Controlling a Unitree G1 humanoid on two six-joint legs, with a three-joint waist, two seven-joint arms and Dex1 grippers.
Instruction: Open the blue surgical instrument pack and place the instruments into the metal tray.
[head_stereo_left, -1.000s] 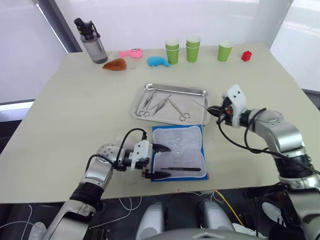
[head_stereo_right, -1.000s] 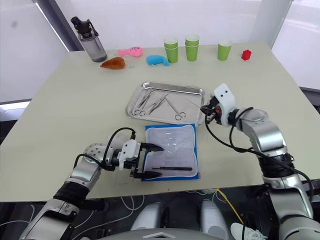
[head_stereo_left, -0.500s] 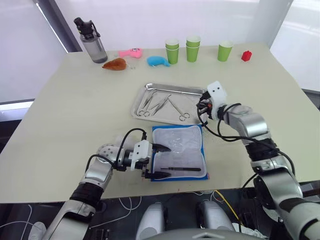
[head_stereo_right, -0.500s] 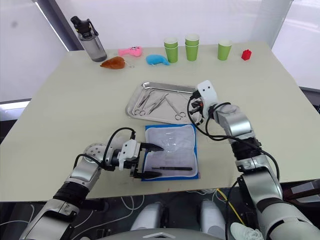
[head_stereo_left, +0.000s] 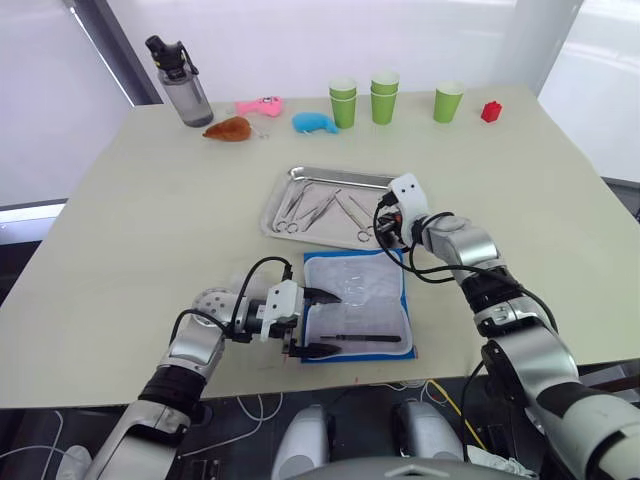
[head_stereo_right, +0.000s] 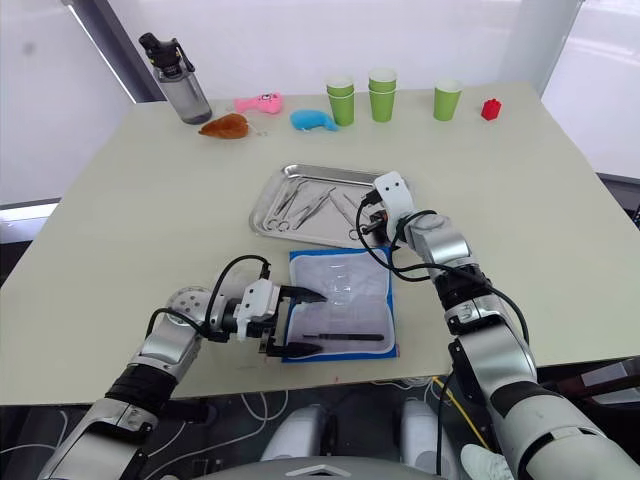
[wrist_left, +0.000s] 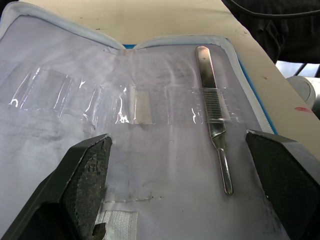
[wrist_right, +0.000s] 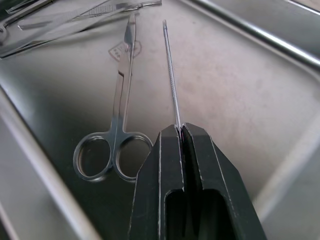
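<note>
My right gripper (wrist_right: 181, 131) is pinched shut on a thin metal probe (wrist_right: 171, 75), which juts straight out from the fingertips over the floor of the metal tray (head_stereo_left: 283, 189). It hovers at the tray's near right corner. Just beside the probe, a pair of scissors (wrist_right: 115, 128) lies flat in the tray with its ring handles toward my fingers; more instruments (head_stereo_left: 310, 206) lie crossed farther along the tray toward my left.

My left gripper (head_stereo_left: 318, 322) is spread wide at the left edge of the blue pack (head_stereo_left: 357, 311). One finger (wrist_left: 84, 177) rests on the white lining; whether the other touches it I cannot tell. The pack lies open flat, just in front of the tray. One slim metal handle (wrist_left: 213, 115) sits in it, tucked under a clear strap; the other clear pockets look vacated.

Along the table's (head_stereo_left: 140, 220) far edge: a grey bottle (head_stereo_left: 180, 83), a brown toy (head_stereo_left: 229, 129), a pink toy (head_stereo_left: 259, 105), a small blue toy (head_stereo_left: 315, 122), green cups (head_stereo_left: 385, 98), a small red block (head_stereo_left: 490, 111).
</note>
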